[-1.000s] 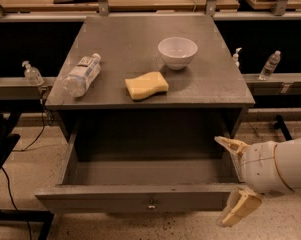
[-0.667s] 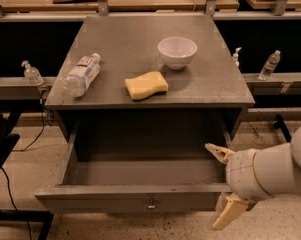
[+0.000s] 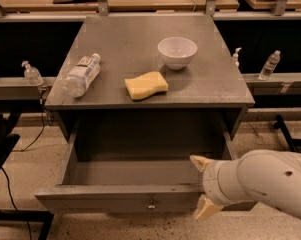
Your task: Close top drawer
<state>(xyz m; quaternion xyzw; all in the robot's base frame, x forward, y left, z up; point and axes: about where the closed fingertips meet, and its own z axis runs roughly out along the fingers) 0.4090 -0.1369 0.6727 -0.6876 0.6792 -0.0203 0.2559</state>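
Dull-grey metal makes up the wide top drawer (image 3: 110, 200), a deep rectangular tray with a tall flat front panel and one small metallic knob (image 3: 151, 203) at the panel's centre. It stands pulled well out from under the grey square-topped cabinet (image 3: 135, 34), its tray bare to view and its front panel low in the picture, nearest the camera.

The robot's cream-fingered two-finger gripper (image 3: 201, 186), on a thick white arm (image 3: 270, 184) reaching in from the right, sits at the right end of that front panel, to the right of the knob. Its fingers are spread apart: the upper fingertip (image 3: 198, 162) lies just over the panel's top edge, above the tray's right front corner, and the lower one points down in front of the panel's bottom edge. Whether either finger touches the panel cannot be told.

On the cabinet top sit a round white bowl (image 3: 177, 52), a yellow rectangular sponge (image 3: 146, 85) and a clear plastic bottle (image 3: 81, 75) lying on its side.
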